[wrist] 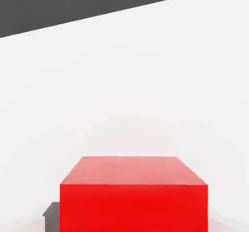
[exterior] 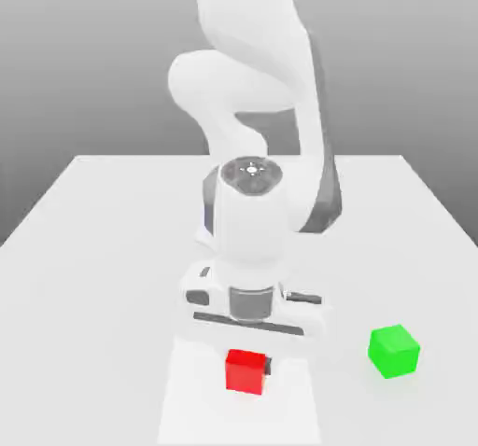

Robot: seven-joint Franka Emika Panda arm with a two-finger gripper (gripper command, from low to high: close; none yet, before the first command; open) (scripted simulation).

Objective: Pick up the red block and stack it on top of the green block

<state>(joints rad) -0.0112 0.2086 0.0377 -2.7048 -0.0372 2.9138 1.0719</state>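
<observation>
The red block point(exterior: 245, 371) sits low at the table's front, directly under the arm's hand. My gripper point(exterior: 246, 366) has come down around it, and one dark fingertip point(exterior: 268, 365) lies flush against the block's side on the exterior view's right. From the hand view the red block point(wrist: 133, 197) looms very close, with a dark fingertip point(wrist: 51, 212) pressed to its edge. Resting on the table to the exterior view's right of the red block, about a hand's width away, is the green block point(exterior: 393, 351), with nothing touching it.
The white table point(exterior: 93, 248) stretches wide on both sides of the arm. The arm's bulky white links point(exterior: 252, 108) rise behind the hand. A paler rectangular patch point(exterior: 196, 407) lies on the table under the hand.
</observation>
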